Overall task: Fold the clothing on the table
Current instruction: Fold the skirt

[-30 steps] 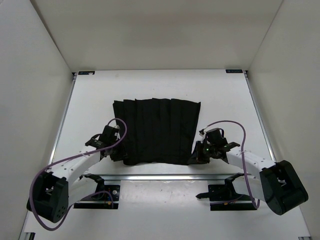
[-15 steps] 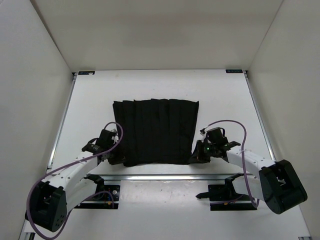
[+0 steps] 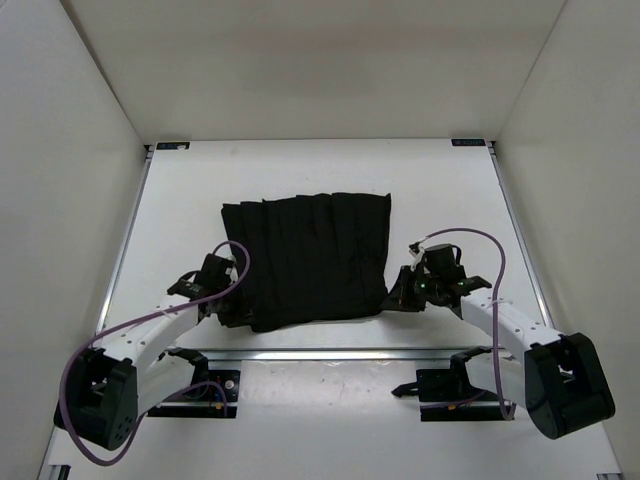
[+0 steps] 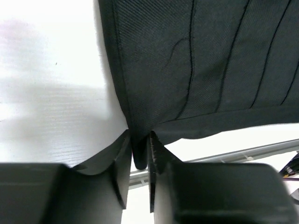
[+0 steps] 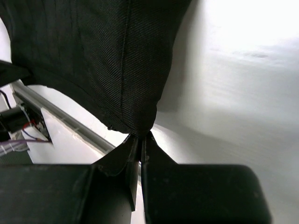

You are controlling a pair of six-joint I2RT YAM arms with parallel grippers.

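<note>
Skirt [image 3: 310,258]: my right tool pinches a corner and my left tool [image 4: 139,145] is partly open around the other; next I should carry both to its far edge.

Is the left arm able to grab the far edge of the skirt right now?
Probably not yet: the left gripper is partly open around the near corner of the skirt. Nothing on the table blocks the way, though.

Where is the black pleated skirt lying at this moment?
In the top view the black pleated skirt lies near the middle of the white table. Its two near corners are between the jaws of the left end effector and the right end effector.
</note>
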